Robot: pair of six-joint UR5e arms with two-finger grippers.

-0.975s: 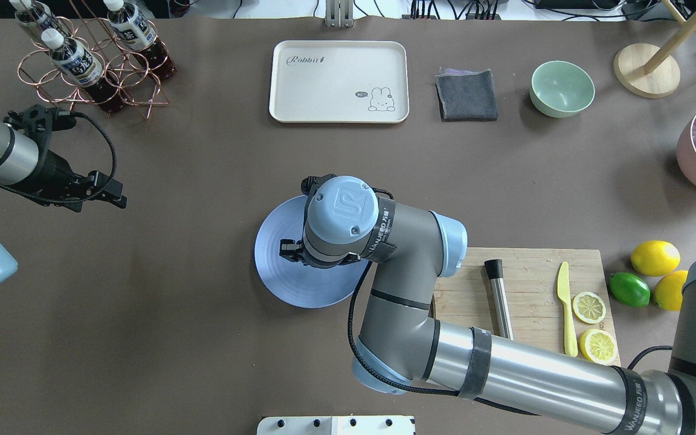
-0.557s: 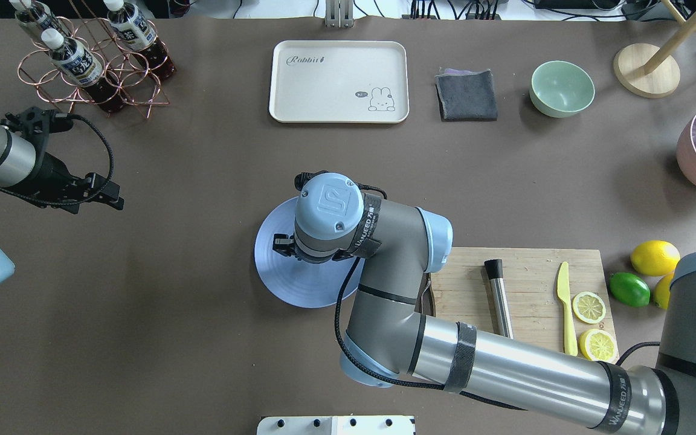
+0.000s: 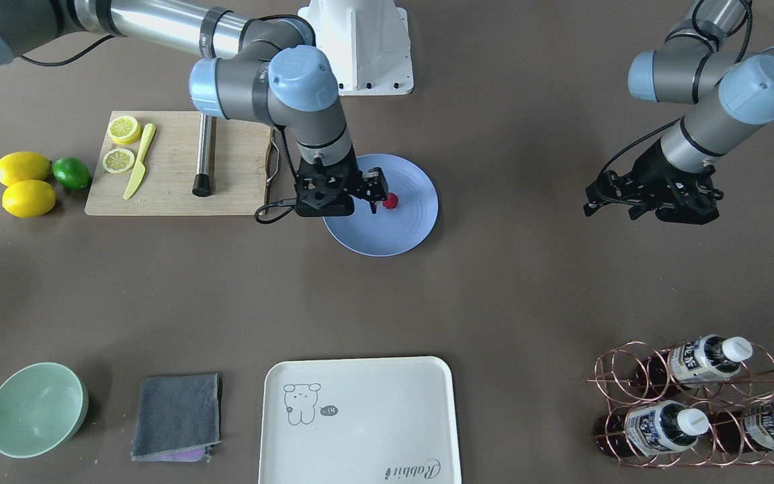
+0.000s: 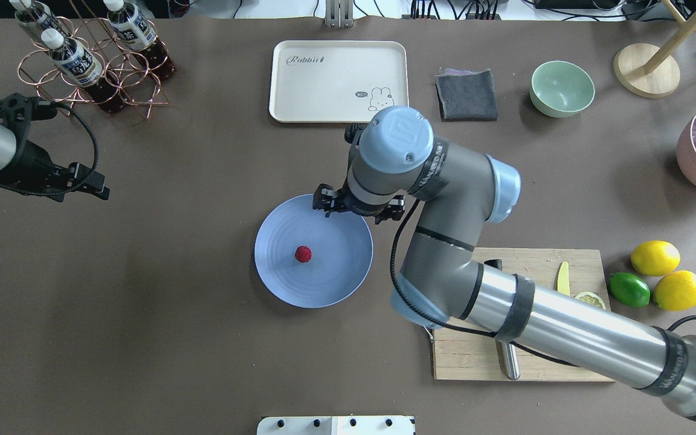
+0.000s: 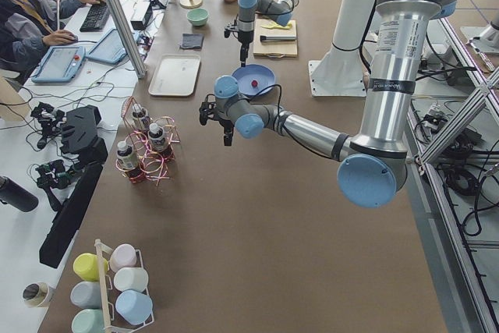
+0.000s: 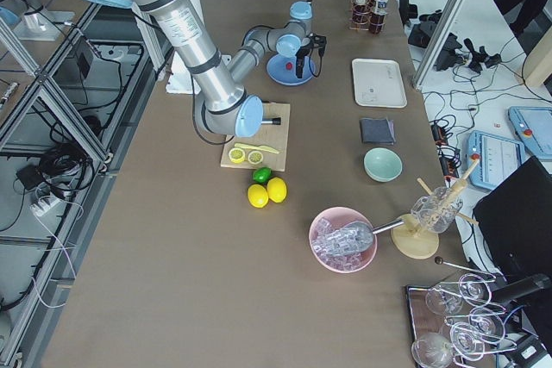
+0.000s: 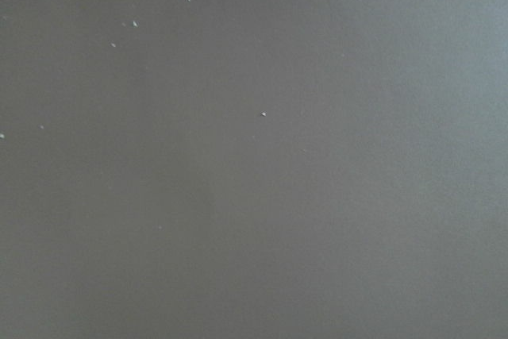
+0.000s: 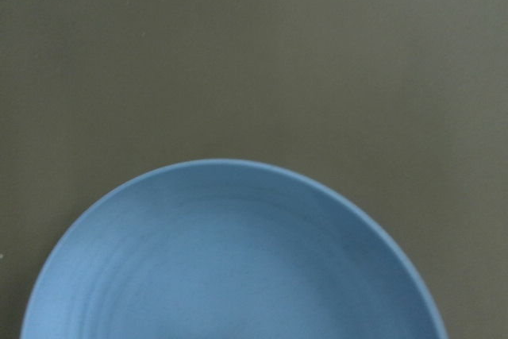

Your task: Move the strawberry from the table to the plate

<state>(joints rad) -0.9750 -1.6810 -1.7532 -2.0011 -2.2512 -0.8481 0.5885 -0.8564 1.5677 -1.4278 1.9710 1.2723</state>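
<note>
The small dark red strawberry [image 4: 303, 254] lies free near the middle of the light blue plate [image 4: 336, 284] on the grey-brown table [image 4: 173, 338]. In the front view the strawberry [image 3: 391, 200] sits just beside my right gripper [image 3: 368, 195]. That gripper [image 4: 357, 210] hangs raised over the plate's far rim, open and empty, mostly hidden under its wrist. The right wrist view shows only the plate's rim [image 8: 238, 168] and bare table. My left gripper [image 4: 97, 187] hovers open over bare table at the far left, holding nothing.
A wooden cutting board [image 4: 463, 356] with a yellow knife, lemon slices and a metal rod lies right of the plate. Lemons and a lime [image 4: 629, 289] sit beyond it. At the back stand a cream tray [image 4: 339, 81], grey cloth, mint bowl [image 4: 562, 88] and bottle rack [image 4: 91, 60].
My right gripper has let go of the strawberry, risen and swung from over the plate's middle to its far rim. The berry now shows on the plate. My left arm drew back leftward.
</note>
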